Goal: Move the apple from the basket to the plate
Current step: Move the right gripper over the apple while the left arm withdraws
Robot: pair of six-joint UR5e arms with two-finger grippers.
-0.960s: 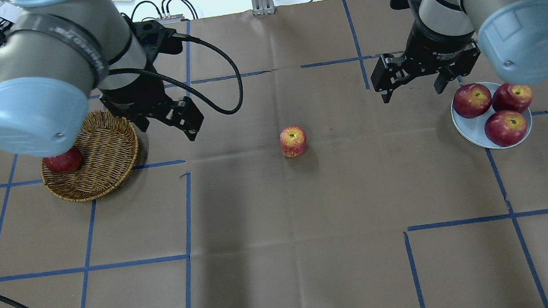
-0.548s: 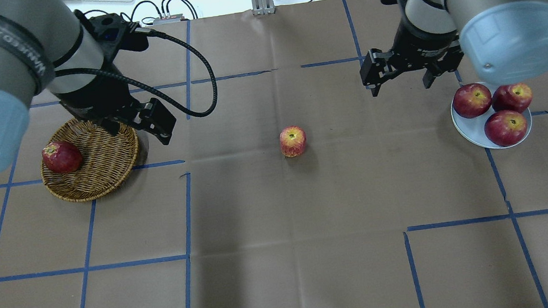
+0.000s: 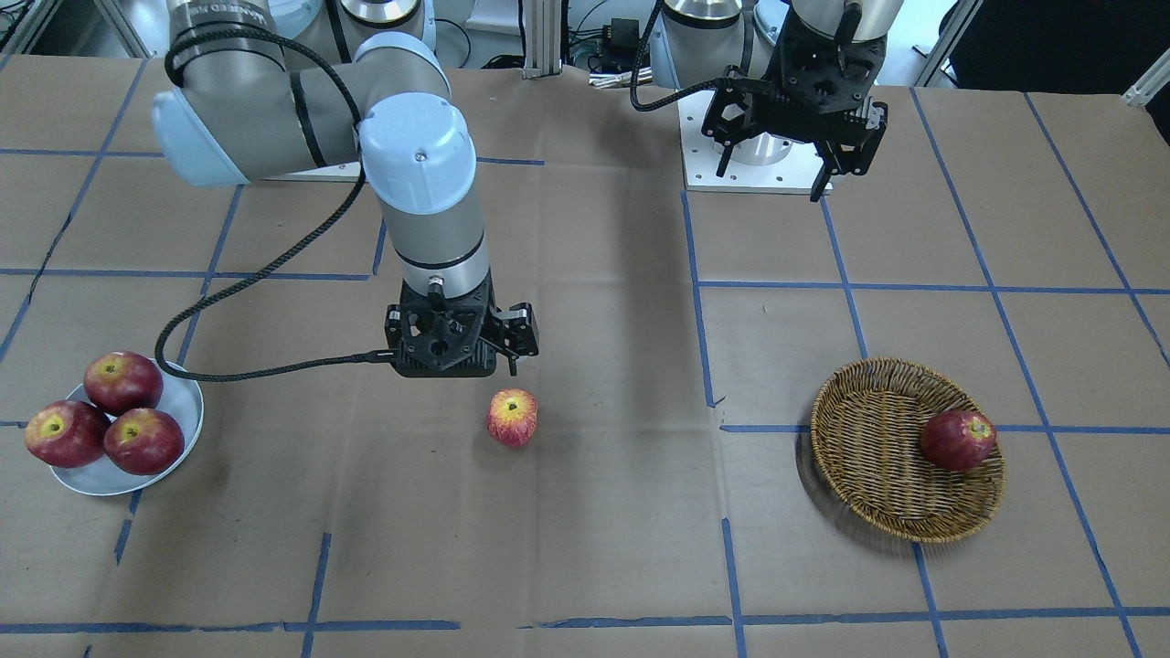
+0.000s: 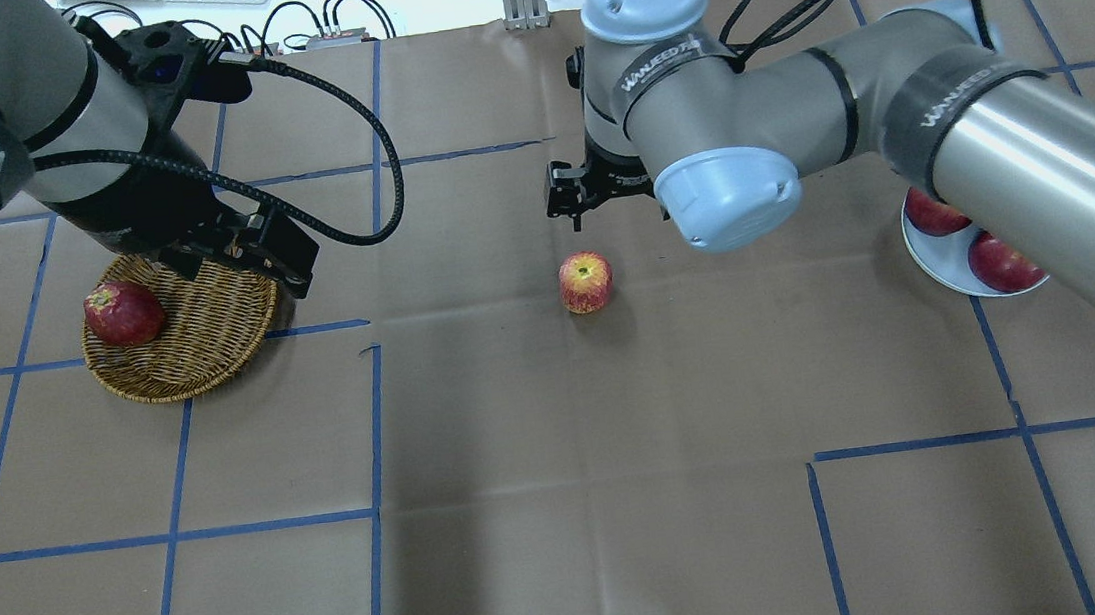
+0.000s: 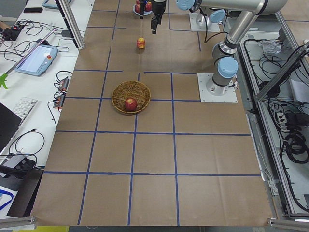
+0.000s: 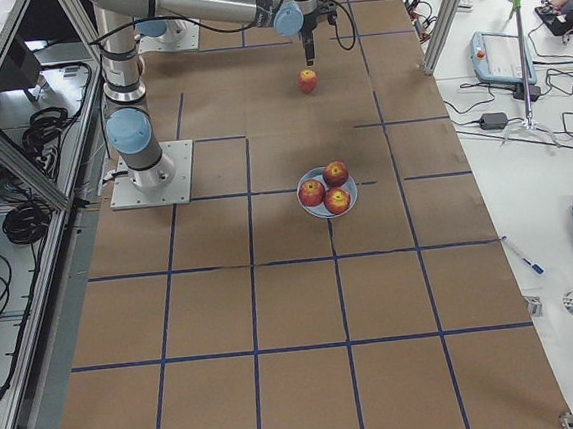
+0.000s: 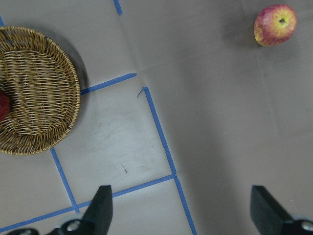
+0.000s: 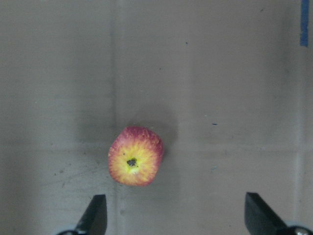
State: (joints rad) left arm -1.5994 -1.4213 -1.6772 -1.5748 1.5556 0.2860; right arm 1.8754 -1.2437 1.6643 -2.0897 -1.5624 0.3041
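The yellow-streaked apple [image 4: 585, 283] stands upright on the brown paper at the table's middle, outside the basket and the plate. It also shows in the front view [image 3: 512, 418] and the right wrist view [image 8: 135, 156]. My right gripper [image 3: 457, 364] hangs open above it, a little toward the robot's side; both fingers [image 8: 95, 215] are clear of it. The wicker basket [image 4: 211, 355] sits at the left and holds one dark red apple [image 4: 123, 313]. My left gripper [image 4: 239, 257] is open and empty, raised high beside the basket. The white plate [image 3: 187, 411] holds three dark red apples.
Blue tape lines grid the brown paper. My right arm's elbow [image 4: 723, 195] and forearm stretch over the table's right half and hide part of the plate [image 4: 936, 275] from overhead. The left arm's black cable [image 4: 358, 115] loops above the table behind the basket.
My right arm has swung left from beside the plate to above the middle apple. My left gripper has drawn up and left, clear of the basket. Both stay open; no apple has moved.
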